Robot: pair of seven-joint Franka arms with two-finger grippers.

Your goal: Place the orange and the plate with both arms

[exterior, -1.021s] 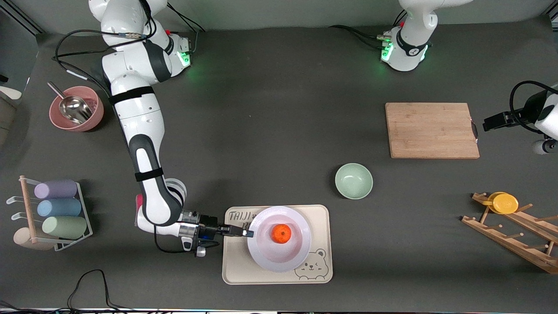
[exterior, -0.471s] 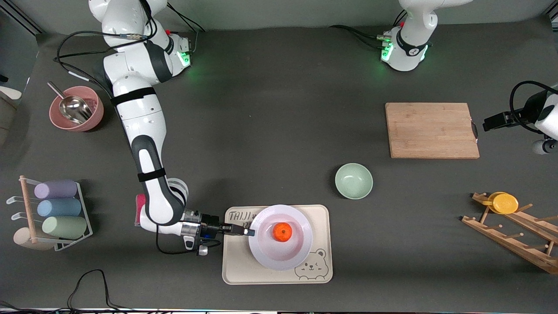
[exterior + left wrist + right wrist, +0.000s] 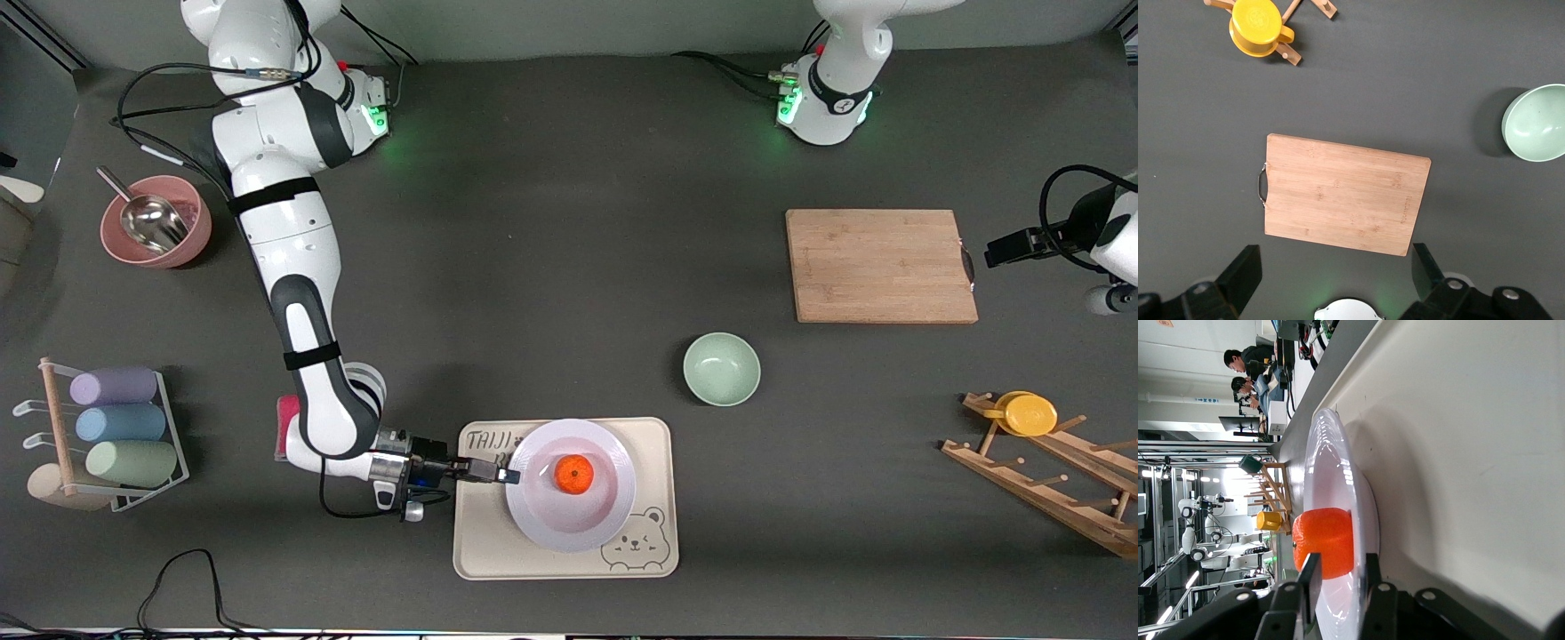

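The white plate [image 3: 582,520] lies on the beige bear tray [image 3: 649,436], with the orange [image 3: 574,474] in its middle. My right gripper [image 3: 507,476] is low at the plate's rim on the side toward the right arm's end of the table. It is open, with one finger over the rim and one under it. In the right wrist view the orange [image 3: 1325,547] sits on the plate [image 3: 1338,473] just past my right gripper [image 3: 1341,577]. My left gripper [image 3: 1000,249] waits, open and empty, raised at the left arm's end of the table, and shows in its own wrist view [image 3: 1335,280].
A pale-green bowl [image 3: 721,368] stands between the tray and the wooden cutting board [image 3: 880,265]. A yellow cup [image 3: 1027,413] hangs on a wooden rack. A pink bowl with a scoop [image 3: 156,222] and a rack of pastel cups [image 3: 116,427] stand at the right arm's end.
The plate with the orange has shifted a little and settled on the tray. The right arm's elbow moved slightly. The left arm has not moved.
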